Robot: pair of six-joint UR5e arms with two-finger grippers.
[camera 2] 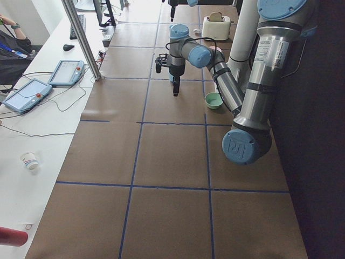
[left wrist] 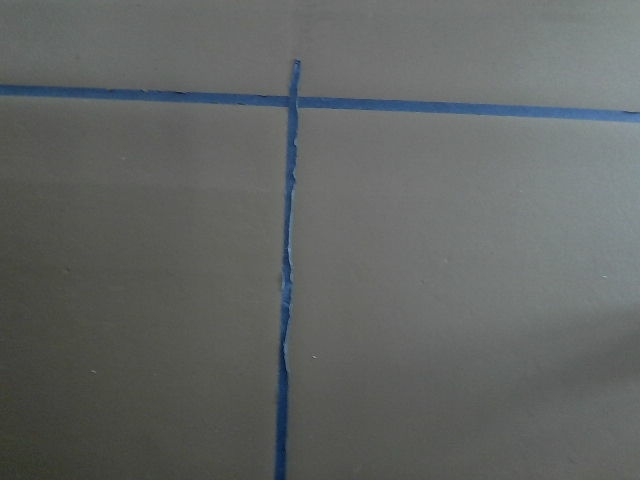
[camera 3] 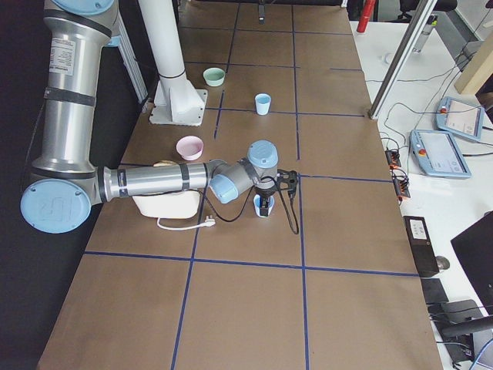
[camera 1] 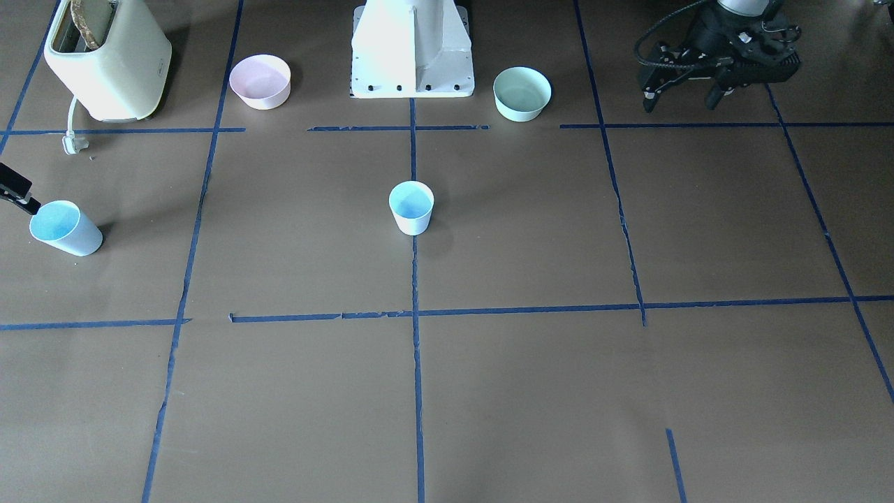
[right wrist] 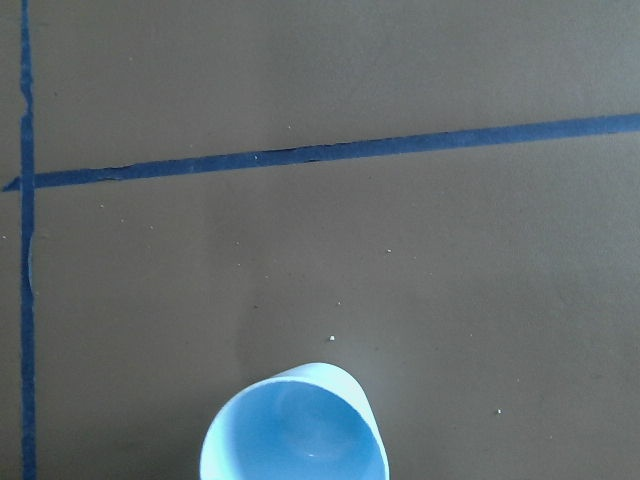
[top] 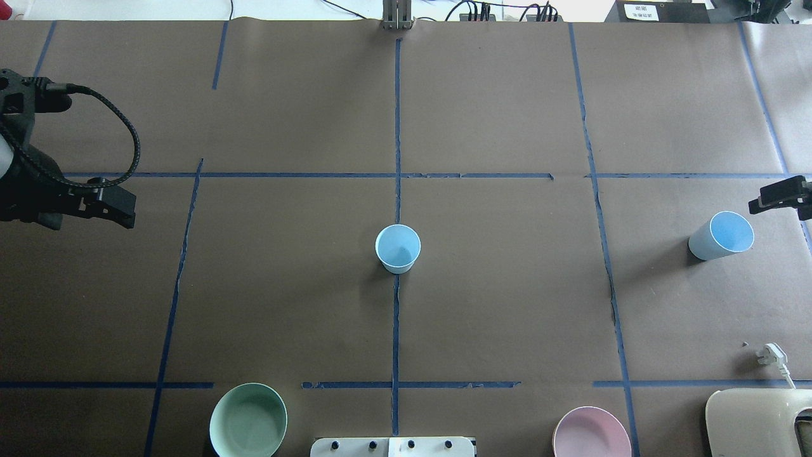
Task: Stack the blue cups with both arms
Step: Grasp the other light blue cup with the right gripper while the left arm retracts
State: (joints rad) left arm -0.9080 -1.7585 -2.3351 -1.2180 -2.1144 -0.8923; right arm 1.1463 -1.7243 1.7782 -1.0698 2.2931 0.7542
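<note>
One blue cup (camera 1: 411, 207) stands upright at the table's middle, on the centre tape line; it also shows in the overhead view (top: 398, 248). The second blue cup (camera 1: 65, 228) stands on my right side, seen from overhead (top: 721, 235) and at the bottom of the right wrist view (right wrist: 293, 425). My right gripper (top: 783, 193) is close by this cup's rim, mostly cut off by the frame edge, but it is open and empty. My left gripper (camera 1: 681, 103) hangs open and empty over the far left of the table, away from both cups.
A cream toaster (camera 1: 108, 59) with a loose plug (camera 1: 72, 143) stands near the right-side cup. A pink bowl (camera 1: 260, 82) and a mint-green bowl (camera 1: 522, 93) flank the white pedestal (camera 1: 412, 49). Blue tape lines grid the brown table.
</note>
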